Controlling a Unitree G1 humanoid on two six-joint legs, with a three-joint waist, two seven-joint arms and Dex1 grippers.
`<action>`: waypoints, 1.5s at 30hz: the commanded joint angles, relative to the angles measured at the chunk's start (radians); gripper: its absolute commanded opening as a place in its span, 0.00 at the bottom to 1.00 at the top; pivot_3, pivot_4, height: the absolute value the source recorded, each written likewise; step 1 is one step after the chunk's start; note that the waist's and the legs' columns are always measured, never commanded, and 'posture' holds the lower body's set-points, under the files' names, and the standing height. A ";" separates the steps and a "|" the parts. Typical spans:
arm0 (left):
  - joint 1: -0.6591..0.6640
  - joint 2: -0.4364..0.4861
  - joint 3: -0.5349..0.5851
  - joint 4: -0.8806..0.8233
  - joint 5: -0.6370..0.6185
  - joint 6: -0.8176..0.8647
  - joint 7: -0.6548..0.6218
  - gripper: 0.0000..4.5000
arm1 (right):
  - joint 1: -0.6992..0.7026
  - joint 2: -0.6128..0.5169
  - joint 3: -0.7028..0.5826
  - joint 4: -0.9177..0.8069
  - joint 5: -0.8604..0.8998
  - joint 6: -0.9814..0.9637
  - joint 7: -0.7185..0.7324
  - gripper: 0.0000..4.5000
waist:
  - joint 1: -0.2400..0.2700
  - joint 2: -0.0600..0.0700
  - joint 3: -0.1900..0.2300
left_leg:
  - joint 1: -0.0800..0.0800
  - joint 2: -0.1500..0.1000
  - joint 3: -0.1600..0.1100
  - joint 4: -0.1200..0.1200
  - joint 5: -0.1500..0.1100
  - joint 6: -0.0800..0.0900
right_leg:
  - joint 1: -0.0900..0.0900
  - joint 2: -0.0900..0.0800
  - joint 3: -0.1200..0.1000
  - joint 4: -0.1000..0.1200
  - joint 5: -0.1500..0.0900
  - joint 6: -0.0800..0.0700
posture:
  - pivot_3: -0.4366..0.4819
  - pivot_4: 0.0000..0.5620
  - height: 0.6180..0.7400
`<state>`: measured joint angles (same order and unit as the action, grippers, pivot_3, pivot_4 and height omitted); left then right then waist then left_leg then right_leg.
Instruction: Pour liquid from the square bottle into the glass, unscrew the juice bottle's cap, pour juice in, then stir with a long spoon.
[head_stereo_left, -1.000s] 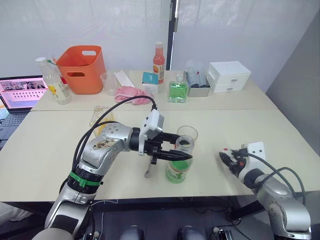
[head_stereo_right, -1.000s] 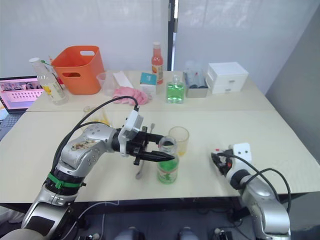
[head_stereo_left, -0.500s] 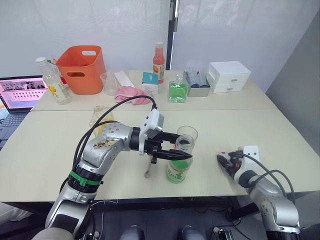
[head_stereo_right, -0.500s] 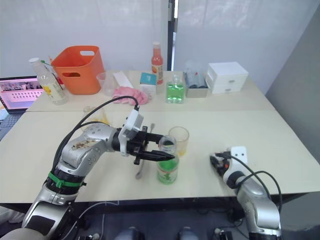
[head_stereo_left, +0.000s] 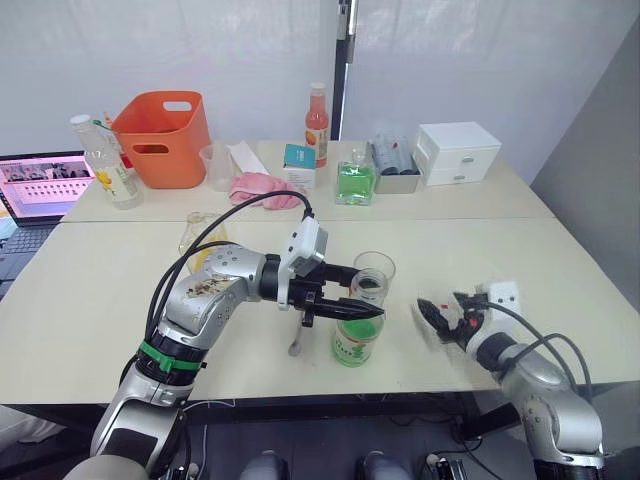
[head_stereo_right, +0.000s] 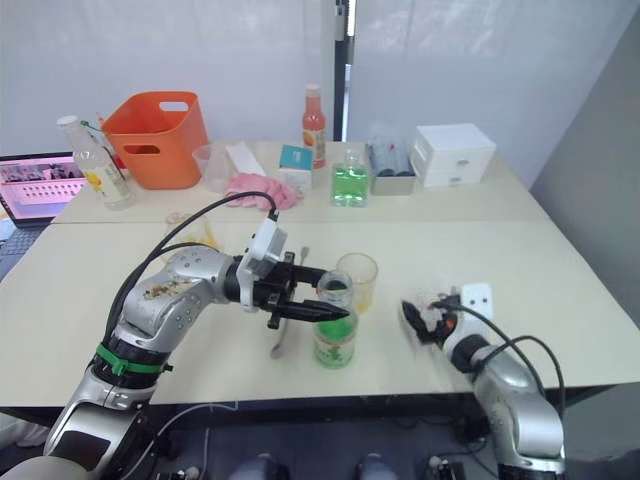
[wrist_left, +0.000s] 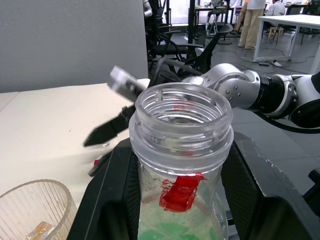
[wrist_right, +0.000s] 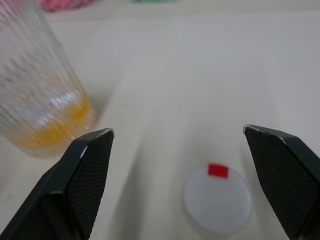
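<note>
- Fingers of the left gripper (head_stereo_left: 345, 305) clamp the slim clear plastic juice bottle (head_stereo_left: 355, 335), upright, uncapped.
- Right gripper (wrist_right: 180, 170) spread wide above the white round cap with a red mark (wrist_right: 216, 200) lying on the cream table (head_stereo_left: 90, 290).
- Ribbed clear glass (head_stereo_left: 374, 268) just behind the bottle holds orange liquid.
- Thin silver long spoon (head_stereo_left: 297, 335) lies under the left arm.

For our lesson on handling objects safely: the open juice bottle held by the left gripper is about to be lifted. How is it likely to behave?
The juice bottle is slim, so it probably tips easily if nudged. Its mouth is open, with the cap lying on the table, so the liquid could spill when it is tilted. It looks like thin clear plastic, likely light, and may flex where the left gripper holds it below the neck.
</note>
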<state>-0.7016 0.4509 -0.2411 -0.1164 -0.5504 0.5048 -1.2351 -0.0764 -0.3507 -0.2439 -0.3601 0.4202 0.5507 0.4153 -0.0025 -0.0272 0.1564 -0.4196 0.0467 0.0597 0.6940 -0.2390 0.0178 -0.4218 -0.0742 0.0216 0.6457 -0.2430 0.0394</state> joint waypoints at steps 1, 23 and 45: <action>0.004 0.013 -0.019 0.009 0.025 0.011 -0.010 0.38 | -0.008 -0.025 -0.031 -0.110 0.070 -0.025 0.036 0.98 | 0.002 0.000 0.000 | 0.000 0.000 0.000 0.000 0.000 0.000 | 0.000 0.000 0.000 0.000 0.000 0.000 | 0.48 0.27 0.79; -0.308 0.112 0.144 0.290 0.081 -0.099 -0.047 0.38 | 0.089 -0.203 0.026 -0.278 0.234 0.087 0.112 0.98 | 0.014 -0.002 0.002 | -0.003 -0.001 0.000 0.002 0.000 0.000 | -0.002 -0.001 -0.001 -0.001 0.000 0.000 | 0.48 0.27 0.79; -0.543 -0.176 0.031 1.199 0.695 -1.351 0.442 0.38 | 0.000 -0.095 0.113 -0.272 0.169 0.129 -0.085 0.98 | 0.014 -0.003 0.002 | -0.007 -0.002 0.000 0.001 -0.001 0.002 | -0.003 -0.002 -0.002 -0.003 0.001 0.002 | 0.48 0.27 0.79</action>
<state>-1.1988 0.2777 -0.2150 1.0812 0.1199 -0.7700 -0.8609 -0.0662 -0.4494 -0.1273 -0.6131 0.5919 0.6844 0.3394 0.0118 -0.0299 0.1585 -0.4266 0.0441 0.0593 0.6953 -0.2398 0.0193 -0.4250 -0.0762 0.0191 0.6425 -0.2422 0.0413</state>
